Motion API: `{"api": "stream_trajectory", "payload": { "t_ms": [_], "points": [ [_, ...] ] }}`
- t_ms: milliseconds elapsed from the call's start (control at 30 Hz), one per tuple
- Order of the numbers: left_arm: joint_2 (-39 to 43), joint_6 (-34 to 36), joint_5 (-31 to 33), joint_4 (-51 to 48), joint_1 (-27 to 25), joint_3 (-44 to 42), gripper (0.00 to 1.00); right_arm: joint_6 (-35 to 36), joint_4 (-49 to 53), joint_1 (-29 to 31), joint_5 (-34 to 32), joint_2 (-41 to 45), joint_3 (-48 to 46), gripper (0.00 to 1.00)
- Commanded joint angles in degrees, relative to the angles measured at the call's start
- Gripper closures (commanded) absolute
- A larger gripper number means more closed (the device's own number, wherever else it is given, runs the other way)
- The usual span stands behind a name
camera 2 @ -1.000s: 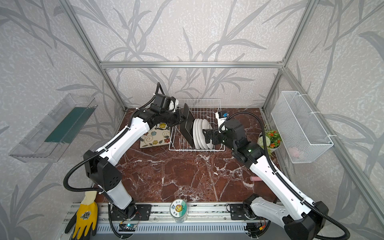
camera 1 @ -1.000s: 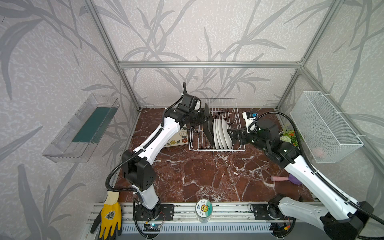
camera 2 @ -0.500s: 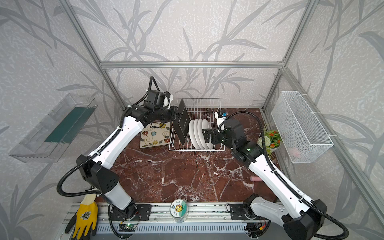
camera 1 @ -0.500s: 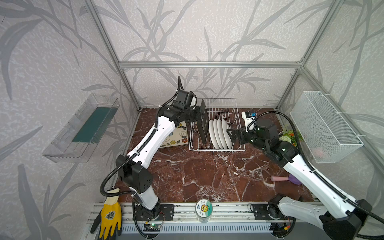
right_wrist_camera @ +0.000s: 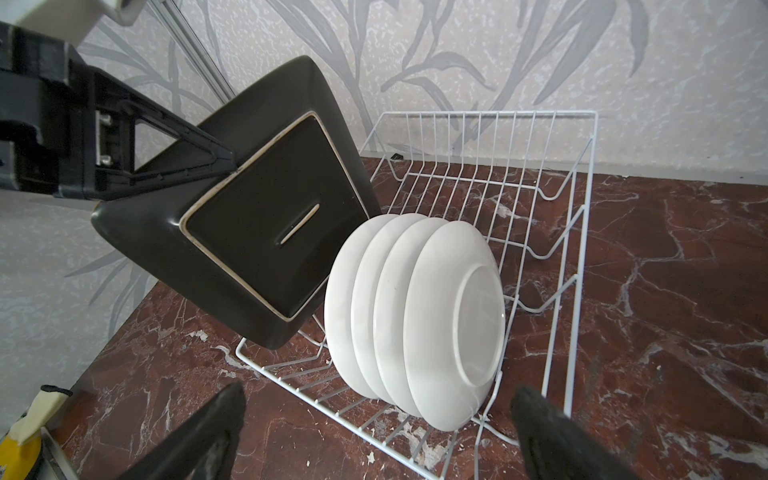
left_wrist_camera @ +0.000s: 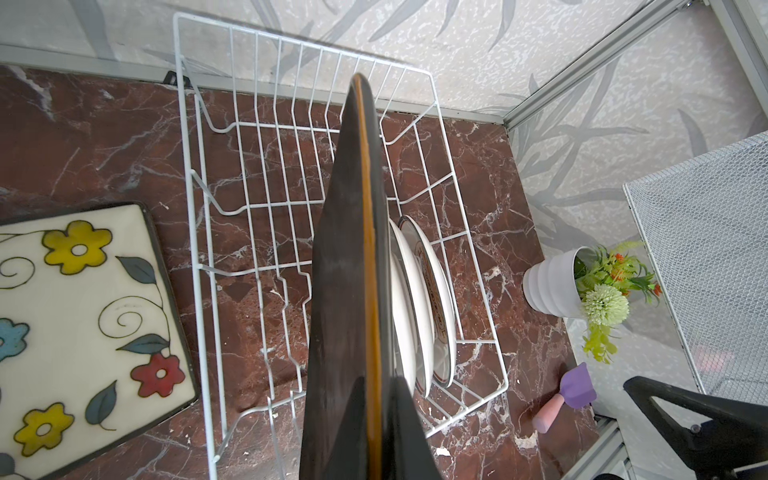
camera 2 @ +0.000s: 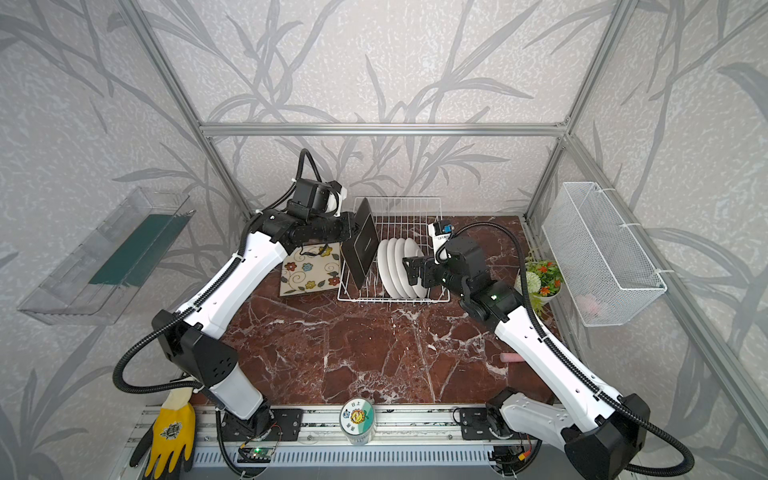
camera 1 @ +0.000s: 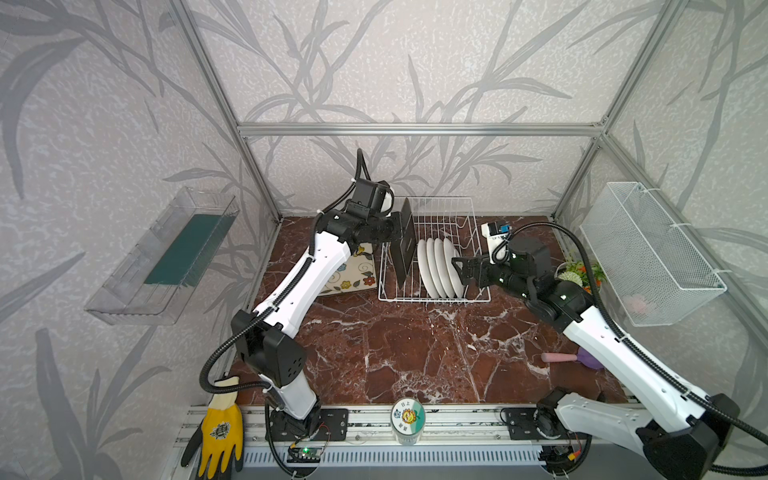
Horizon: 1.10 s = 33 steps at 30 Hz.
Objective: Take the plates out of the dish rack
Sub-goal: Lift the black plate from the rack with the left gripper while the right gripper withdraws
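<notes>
The left gripper [camera 1: 397, 232] clamps the square plate [right_wrist_camera: 249, 216] by its edge, one finger hidden behind it. The plate hangs tilted over the left end of the rack [camera 1: 440, 220]; whether its lower corner touches wire is unclear. The right gripper [camera 1: 462, 272] gapes empty just beside four round plates [right_wrist_camera: 415, 311] standing in the rack, their faces mostly hidden. The left arm [camera 1: 307, 282] covers part of the flowered plate [camera 1: 353, 278] on the table [camera 1: 415, 353].

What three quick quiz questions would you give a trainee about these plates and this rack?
1. True or false: the left pincer is shut on the black-backed square plate.
2. How many round white plates stand in the dish rack?
3. Pick one: the flowered plate lies (A) inside the rack, (B) face up on the table beside the rack, (C) on top of the round plates.

Key: 1 true; 2 four; 3 B.
</notes>
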<state>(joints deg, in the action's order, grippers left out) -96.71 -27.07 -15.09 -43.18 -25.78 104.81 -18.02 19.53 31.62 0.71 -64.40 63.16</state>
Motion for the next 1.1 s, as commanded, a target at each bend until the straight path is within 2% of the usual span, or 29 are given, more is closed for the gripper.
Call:
{"api": "stream_trajectory", "payload": {
  "t_ms": [0, 167, 367, 633, 900, 1067],
  "points": [
    [4.41, 1.84, 0.61, 5.52, 0.29, 4.22, 1.00, -0.52, -1.42, -0.31, 0.37, -0.11, 0.98, 0.01],
    [4.42, 5.06, 1.54, 4.69, 0.46, 5.93, 1.00, -2.17, -1.45, -1.07, 1.48, -0.50, 1.07, 0.01],
    [6.42, 13.16, 2.99, 6.95, 0.42, 5.12, 1.00, -9.59, -1.72, -4.09, 6.31, -1.99, 2.43, 0.01],
    [12.40, 22.36, 6.88, 17.67, 0.30, -2.60, 1.00, -17.11, -3.28, -8.22, 14.27, -4.13, 3.72, 0.01],
    [17.84, 34.75, 4.08, 27.73, 0.26, -11.39, 1.00, -25.13, -6.43, -11.11, 21.45, -6.99, 4.10, 0.01],
    [20.10, 42.40, 5.25, 30.18, -0.18, -14.64, 1.00, -28.12, -7.31, -11.62, 22.47, -8.68, 5.26, 0.01]
  ]
}}
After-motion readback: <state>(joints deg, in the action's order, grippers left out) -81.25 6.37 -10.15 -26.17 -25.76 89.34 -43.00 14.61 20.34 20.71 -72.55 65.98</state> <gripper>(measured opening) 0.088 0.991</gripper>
